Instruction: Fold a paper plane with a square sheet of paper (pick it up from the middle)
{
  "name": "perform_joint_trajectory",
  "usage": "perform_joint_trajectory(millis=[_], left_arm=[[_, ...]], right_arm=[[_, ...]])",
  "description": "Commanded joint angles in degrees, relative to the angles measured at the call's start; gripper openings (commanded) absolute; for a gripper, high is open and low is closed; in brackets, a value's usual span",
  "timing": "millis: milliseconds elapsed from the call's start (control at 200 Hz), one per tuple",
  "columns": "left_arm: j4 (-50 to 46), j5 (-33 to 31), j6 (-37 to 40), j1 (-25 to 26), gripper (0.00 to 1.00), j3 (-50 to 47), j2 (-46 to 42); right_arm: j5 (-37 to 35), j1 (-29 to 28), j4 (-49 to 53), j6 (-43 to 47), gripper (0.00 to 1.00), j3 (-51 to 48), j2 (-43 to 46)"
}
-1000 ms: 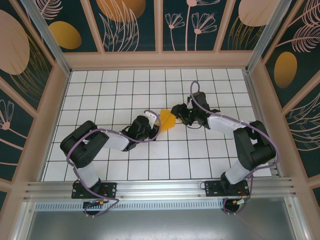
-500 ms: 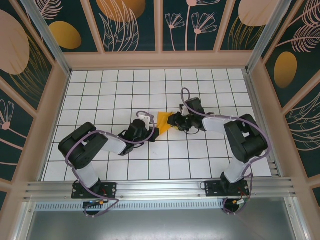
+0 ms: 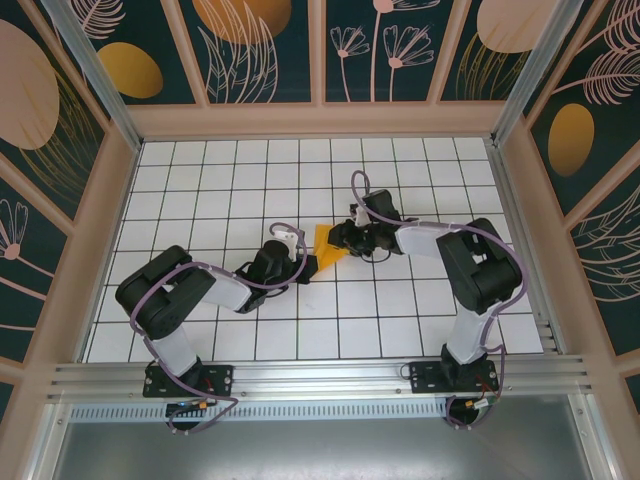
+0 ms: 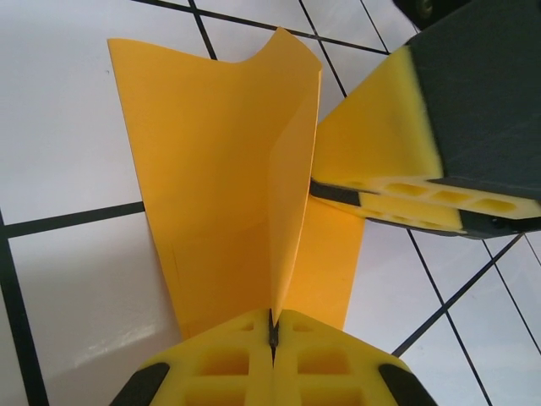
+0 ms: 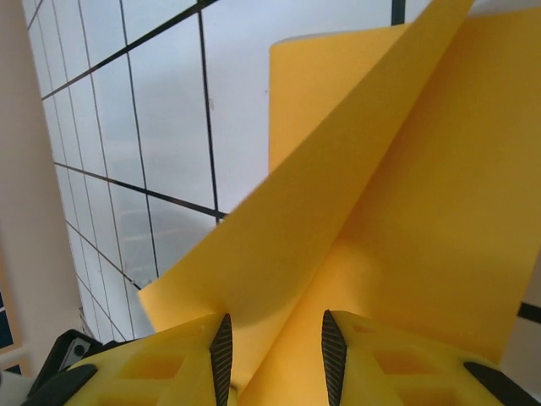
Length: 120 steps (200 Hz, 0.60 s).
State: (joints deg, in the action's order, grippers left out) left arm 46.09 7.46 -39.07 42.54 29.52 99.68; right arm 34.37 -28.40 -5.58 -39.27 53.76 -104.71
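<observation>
The square sheet of paper, bright orange-yellow and creased, stands partly off the tiled floor at mid-table between both grippers. My left gripper is shut on the paper's upright fold, pinched flat between its yellow pads. My right gripper reaches in from the right with its jaws apart. The paper's slanting flap runs down between its fingers. In the left wrist view the right gripper's yellow finger lies against the sheet's right side.
White tiles with black grid lines surround the paper. Wooden-framed walls with dark leaf panels enclose the floor on three sides. The aluminium rail carrying both arm bases runs along the near edge.
My right gripper has moved left onto the paper and its jaws have narrowed. The left gripper has shifted slightly left and stays shut on the fold.
</observation>
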Motion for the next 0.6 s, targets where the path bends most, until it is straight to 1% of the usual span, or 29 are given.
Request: perform_joint_trajectory(millis=[0, 70, 145, 320, 400, 596], left_arm=[[0.79, -0.26, -1.07, -0.01, 0.09, -0.19, -0.63], [0.16, -0.26, -1.26, -0.01, 0.11, 0.13, -0.55], [-0.91, -0.2, -1.51, -0.01, 0.16, 0.68, -0.42], [-3.29, -0.12, -1.74, -0.02, 0.26, 2.71, 0.07], [-4.43, -0.36, -1.6, -0.06, 0.27, 3.77, 0.42], [-7.18, -1.26, -1.11, -0.01, 0.27, 5.6, 1.84]], right_arm=[[0.35, -0.69, 0.97, 1.08, 0.36, 0.85, -1.82], [0.35, -0.86, 0.84, 0.95, 0.37, 0.97, -2.19], [0.32, -1.04, 0.69, 0.86, 0.38, 0.98, -2.44], [0.19, -1.15, 0.98, 0.86, 0.44, 0.92, -3.14], [-0.17, -1.13, 1.23, 1.01, 0.45, 0.84, -3.31], [0.32, -1.13, 0.9, 1.36, 0.46, 0.56, -2.83]])
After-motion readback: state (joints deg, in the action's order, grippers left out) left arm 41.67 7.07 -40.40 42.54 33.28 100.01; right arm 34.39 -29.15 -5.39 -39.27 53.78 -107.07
